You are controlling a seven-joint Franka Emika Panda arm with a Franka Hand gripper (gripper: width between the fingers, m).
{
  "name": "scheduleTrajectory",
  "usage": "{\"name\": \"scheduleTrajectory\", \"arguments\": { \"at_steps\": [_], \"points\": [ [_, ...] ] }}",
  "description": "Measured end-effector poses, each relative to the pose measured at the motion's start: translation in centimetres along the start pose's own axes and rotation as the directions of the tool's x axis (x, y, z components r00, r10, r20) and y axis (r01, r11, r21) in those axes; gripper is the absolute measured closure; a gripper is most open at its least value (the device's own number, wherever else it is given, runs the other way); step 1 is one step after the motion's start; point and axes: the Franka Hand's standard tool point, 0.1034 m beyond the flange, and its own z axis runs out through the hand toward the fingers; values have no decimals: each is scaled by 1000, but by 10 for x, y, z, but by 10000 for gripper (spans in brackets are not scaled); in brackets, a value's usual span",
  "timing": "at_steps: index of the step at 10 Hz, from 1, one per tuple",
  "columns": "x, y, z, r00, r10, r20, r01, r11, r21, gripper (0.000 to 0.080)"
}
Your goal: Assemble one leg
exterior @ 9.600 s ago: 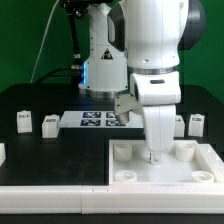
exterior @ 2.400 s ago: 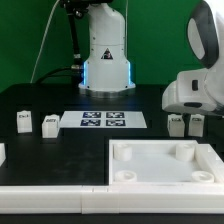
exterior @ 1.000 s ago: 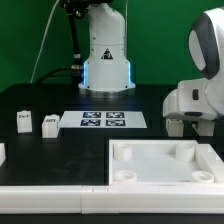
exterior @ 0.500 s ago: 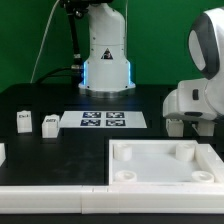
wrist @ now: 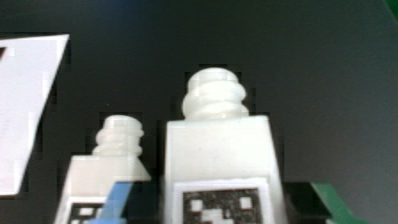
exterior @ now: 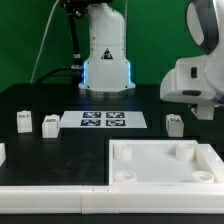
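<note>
**One leg in the grip, three more on the table**

Four small white blocks are showing in all. The leg [wrist: 221, 150] is sitting between the blue and green fingers [wrist: 128, 198] of the gripper [wrist: 222, 205]. They are pressing against its sides, so the tool is clamped on it. Its ridged peg is pointing toward the back of the table and its black-and-white tag is facing the wrist camera. A second block [wrist: 103, 170] is lying just beside it, peg toward the back too. In the exterior view that neighbour and the held leg are showing below the arm [exterior: 195, 80].

Two further blocks, the far one [exterior: 23, 121] and the nearer one [exterior: 49, 124], are lying close together at the exterior view's left, beside the single marker board [exterior: 103, 120]. One big white tray [exterior: 160, 185] with round corner sockets is lying in front. A white piece [exterior: 2, 152] is poking in at the left edge, and I cannot tell what it is.

The arm is reaching in from the exterior view's upper right. Its bulky wrist is hanging over the table [exterior: 60, 100] beyond the tray's far right corner, and it is hiding the fingers from that side.
</note>
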Motion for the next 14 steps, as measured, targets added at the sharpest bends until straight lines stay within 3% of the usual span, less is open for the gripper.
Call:
{"name": "scheduleTrajectory", "arguments": {
  "at_steps": [2, 3, 5, 8, 11, 12, 14],
  "points": [
    [0, -2, 0, 1000, -4, -5, 4, 1000, -2, 515],
    [8, -6, -5, 996, -7, -89, 8, 1000, 13, 515],
    [8, -9, -7, 972, -10, -234, 18, 999, 34, 514],
    [14, -4, -14, 907, -26, -421, 48, 998, 41, 514],
    [14, 5, -28, 789, -48, -612, 88, 996, 35, 514],
    [12, 8, -39, 732, -57, -679, 107, 994, 31, 514],
    [7, 25, -54, 629, -81, -774, 148, 989, 17, 514]
  ]
}}
